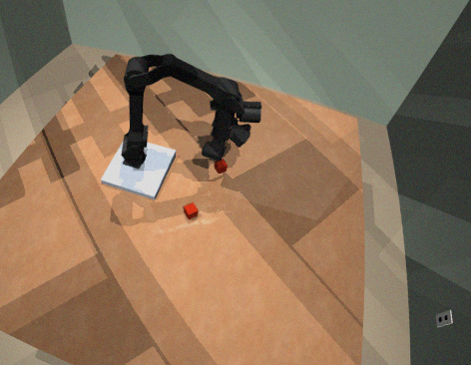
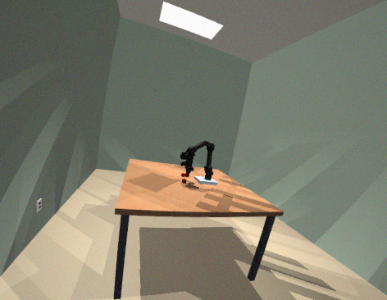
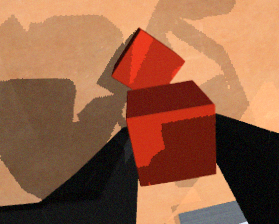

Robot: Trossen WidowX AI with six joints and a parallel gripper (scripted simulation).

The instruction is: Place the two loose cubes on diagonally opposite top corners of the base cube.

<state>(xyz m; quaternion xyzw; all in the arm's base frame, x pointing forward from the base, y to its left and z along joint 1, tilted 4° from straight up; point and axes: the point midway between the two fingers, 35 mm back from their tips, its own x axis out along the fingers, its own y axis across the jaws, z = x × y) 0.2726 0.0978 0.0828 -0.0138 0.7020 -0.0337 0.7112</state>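
My gripper [image 1: 214, 154] [image 2: 188, 175] [image 3: 168, 128] points down and is shut on a red cube [image 3: 177, 145], with a black finger at each side. The held cube hides behind the gripper in the top view. Another red cube [image 1: 221, 166] [image 2: 184, 180] [image 3: 150, 60] stands on the table close by; in the wrist view it shows just behind the held cube, turned at an angle to it. A third red cube [image 1: 191, 210] [image 2: 184, 175] stands apart on the table. The three look alike, so I cannot tell which is the base. The held cube's height is hard to judge.
The white square plate [image 1: 154, 186] [image 2: 214, 182] [image 3: 215, 212] under the arm's foot lies beside the cubes. The wooden table [image 1: 192, 279] [image 2: 157, 201] carries patchy shadows, some around the gripper.
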